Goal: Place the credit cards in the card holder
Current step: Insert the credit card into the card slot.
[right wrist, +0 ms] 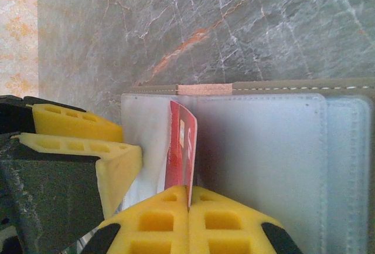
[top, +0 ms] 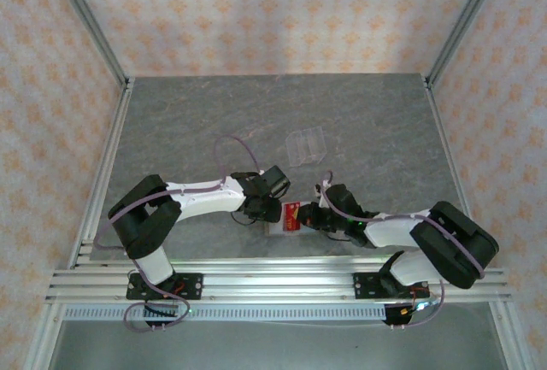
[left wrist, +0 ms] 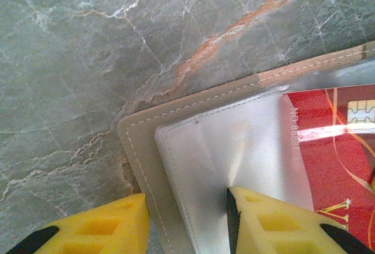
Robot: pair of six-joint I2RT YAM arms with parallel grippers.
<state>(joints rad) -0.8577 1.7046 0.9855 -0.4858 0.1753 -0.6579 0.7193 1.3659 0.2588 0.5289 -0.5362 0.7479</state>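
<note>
The card holder [left wrist: 205, 166] lies open and flat on the tabletop [top: 214, 122], close to the near edge and about midway between the left and right sides. I see its tan stitched border against the grey stone surface and its pale grey inside facing up.

The clear plastic rack [top: 305, 146] stands well apart from it, further in toward the middle of the tabletop.

Left gripper [left wrist: 184, 207]: jaws partway apart, straddling one outer edge of the card holder. One yellow finger [left wrist: 269, 219] is over the pale inside and the other is beyond the tan border, above bare tabletop. I cannot tell whether either finger presses down.

Right gripper [right wrist: 188, 192]: jaws together, clamped on one red credit card [right wrist: 183, 142]. From the right wrist view the card is held tilted, red face up, between the two yellow fingers, reaching away from them over the pale inside. From the left wrist view its red face shows a chip, gold lines and printed characters. Its end nearest the left gripper sits against a pale pocket panel. I cannot tell whether that end is inside the pocket or only resting on it.
</note>
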